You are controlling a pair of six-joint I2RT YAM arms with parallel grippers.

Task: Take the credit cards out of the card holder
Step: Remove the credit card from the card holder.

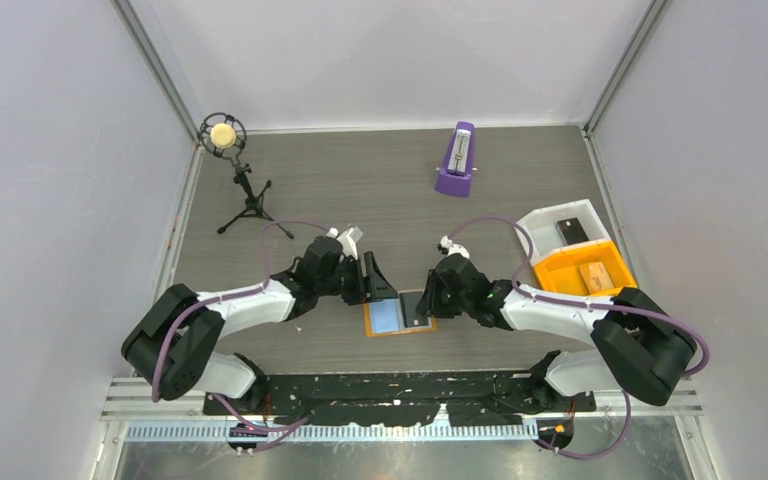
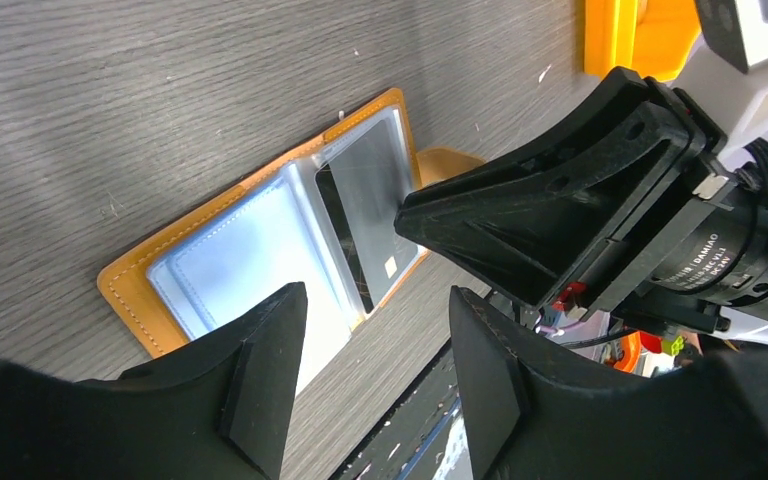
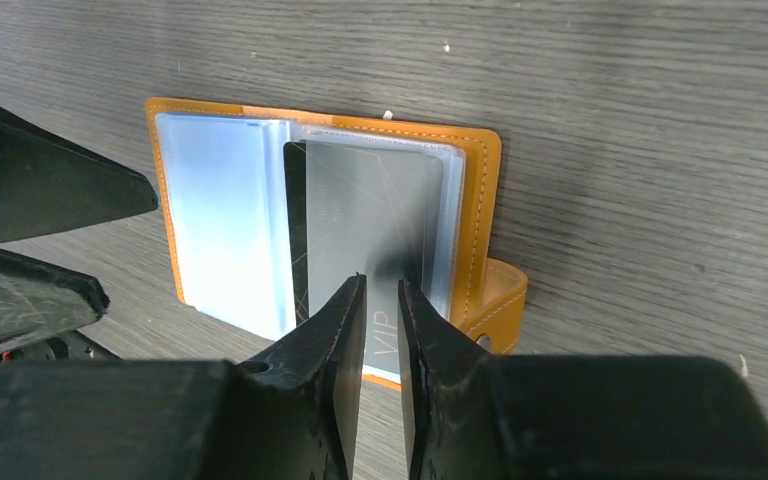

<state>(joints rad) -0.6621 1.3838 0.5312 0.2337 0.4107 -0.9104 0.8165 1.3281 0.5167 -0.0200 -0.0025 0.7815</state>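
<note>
Both wrist views show right gripper (image 3: 382, 292) jaws almost clenched, apparently touching the grey card (image 3: 370, 200); left gripper (image 2: 375, 300) jaws released above card holder (image 2: 125, 277), table (image 1: 360, 190) round its edges.

You're in a robotics lab test cell, not a home or shop. Landmark: the purple pyramid-shaped plastic metronome (image 1: 456, 160) on the grey wood-grain laminate table (image 1: 360, 190). Behind it, plain white panel walls (image 1: 380, 60) in bare aluminium corner posts (image 1: 622, 65). Left of it, a black studio microphone on a small tripod (image 1: 224, 136). Right of it, a white plastic bin (image 1: 540, 218) and an orange plastic bin (image 1: 560, 275). Nearer you than it, a black perforated metal mounting plate (image 1: 390, 395) and a ribbed aluminium rail (image 1: 360, 431) at the bases of two black-and-white robot arms (image 1: 250, 305) trailing purple cables (image 1: 485, 218).
</note>
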